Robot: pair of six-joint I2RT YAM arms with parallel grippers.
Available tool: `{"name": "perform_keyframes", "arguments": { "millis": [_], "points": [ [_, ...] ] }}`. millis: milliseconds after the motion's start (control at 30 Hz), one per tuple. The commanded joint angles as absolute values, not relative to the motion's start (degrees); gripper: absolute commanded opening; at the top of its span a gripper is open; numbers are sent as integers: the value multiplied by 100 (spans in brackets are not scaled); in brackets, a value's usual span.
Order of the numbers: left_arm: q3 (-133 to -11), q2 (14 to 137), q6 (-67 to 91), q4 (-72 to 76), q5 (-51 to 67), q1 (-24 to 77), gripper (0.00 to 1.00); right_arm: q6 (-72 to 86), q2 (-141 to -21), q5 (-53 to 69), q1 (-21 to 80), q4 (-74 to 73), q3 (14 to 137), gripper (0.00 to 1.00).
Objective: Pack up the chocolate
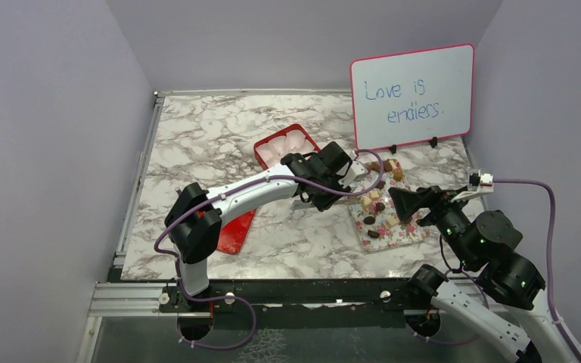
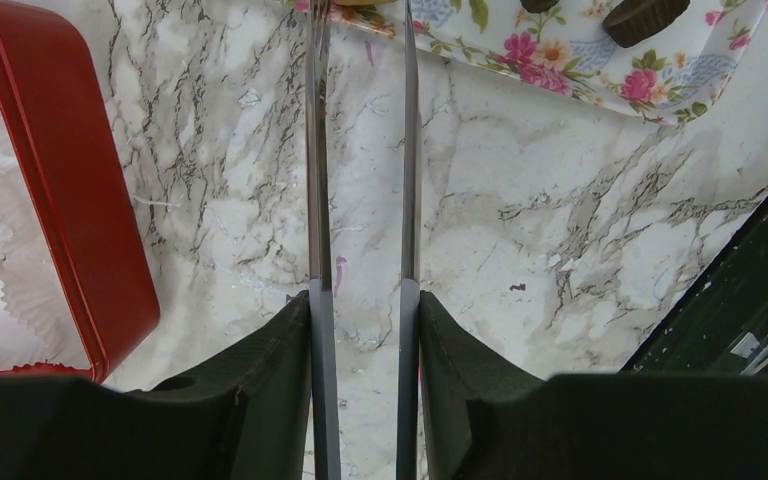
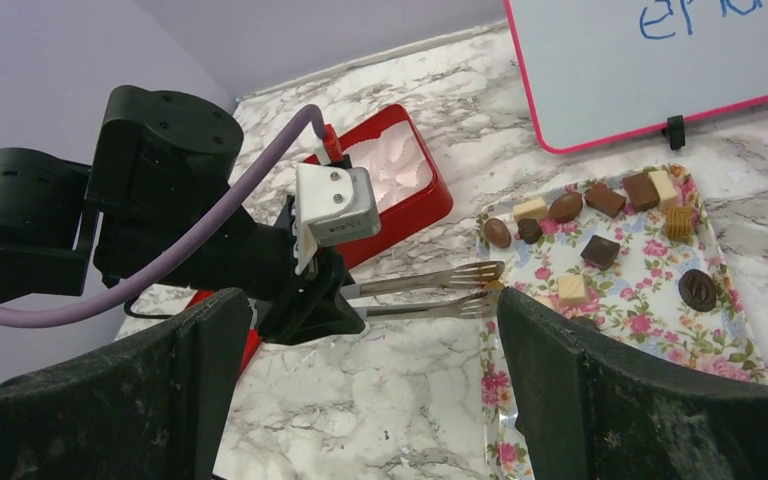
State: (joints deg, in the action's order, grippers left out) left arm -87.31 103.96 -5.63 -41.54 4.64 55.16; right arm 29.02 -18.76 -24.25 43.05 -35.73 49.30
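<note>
Marble-look table, lilac walls. Packing has hardly begun, I reckon: every piece of chocolate I can spot sits on the floral tray, and the paper cups in the red box look unfilled. The left gripper has its jaws clamped on metal tongs, tips narrow at the tray's edge; can't tell if they've pinched a piece. The right gripper hangs near the tray, jaws wide, holding nothing. The whiteboard reads "Love is endless."
</note>
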Motion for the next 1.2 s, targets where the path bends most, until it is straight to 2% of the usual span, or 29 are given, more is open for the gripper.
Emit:
{"name": "perform_keyframes", "arguments": {
  "millis": [0, 467, 700, 900, 1167],
  "points": [
    [-8941, 10092, -304, -4024, 342, 5555, 34, 2973, -1953, -2247, 4280, -3529, 4852, 98],
    [-9249, 9426, 414, -4013, -212, 5375, 34, 2640, -2145, -1587, 4280, -3310, 4750, 99],
    [-8866, 8940, 698, -4019, -387, 4774, 34, 2689, -2076, -1600, 4280, -3284, 4649, 99],
    [-8510, 8654, 874, -4017, -45, 4027, 34, 2657, -2200, -1609, 4280, -3144, 4611, 99],
    [-8459, 8897, 878, -4008, 538, 3618, 34, 2637, -2394, -1593, 4280, -3005, 4627, 99]
  ]
}}
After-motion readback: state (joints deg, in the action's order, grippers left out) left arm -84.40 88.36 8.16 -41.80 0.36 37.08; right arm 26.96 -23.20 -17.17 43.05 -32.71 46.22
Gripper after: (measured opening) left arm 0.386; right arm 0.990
